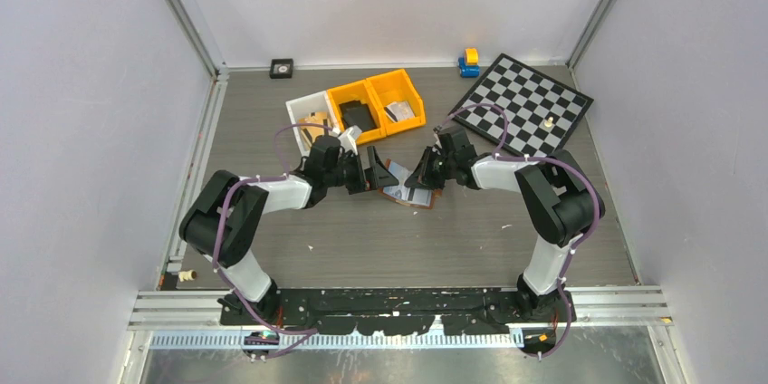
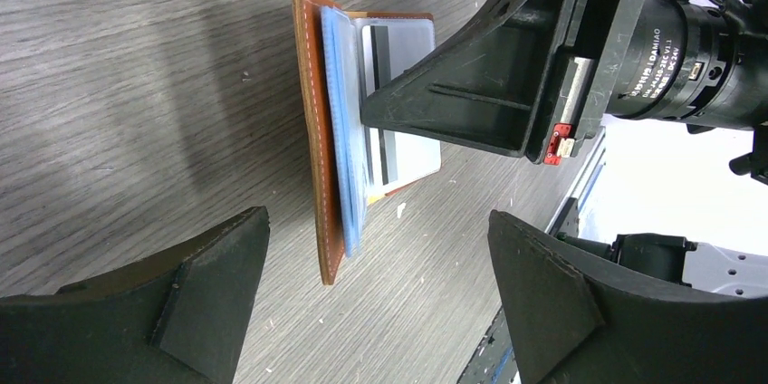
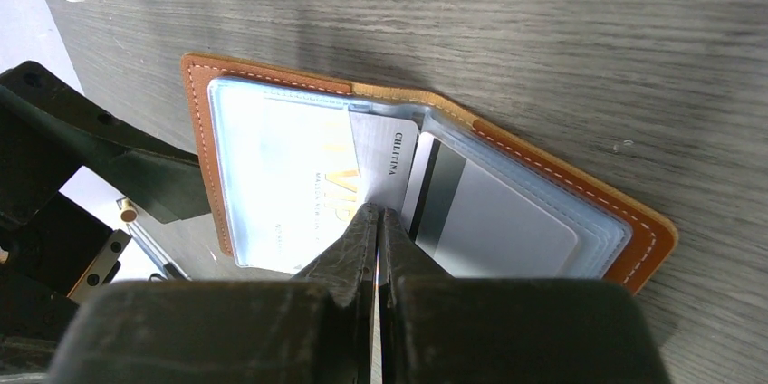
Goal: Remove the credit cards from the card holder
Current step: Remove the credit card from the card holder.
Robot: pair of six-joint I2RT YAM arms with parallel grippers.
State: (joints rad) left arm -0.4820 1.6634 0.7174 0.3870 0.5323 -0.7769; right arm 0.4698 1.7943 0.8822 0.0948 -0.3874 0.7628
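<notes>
Left hand (image 2: 376, 221) gapes empty, the card holder (image 2: 312, 130) at its twelve o'clock, spine lengthwise. Right hand (image 3: 378, 218), nearer, is pinched shut among the credit cards (image 3: 494, 221); whether it grips one, I cannot tell.

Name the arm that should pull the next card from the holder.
Left, probably. The left hand is open, facing the edge of the open holder, where cards show. The right hand is shut, tips at the holder's fold.

Grey wood-grain table (image 1: 380, 239): open card holder (image 2: 312, 130), yellow bins (image 1: 337, 94), white bin (image 1: 299, 110), chessboard (image 1: 521, 99).
</notes>
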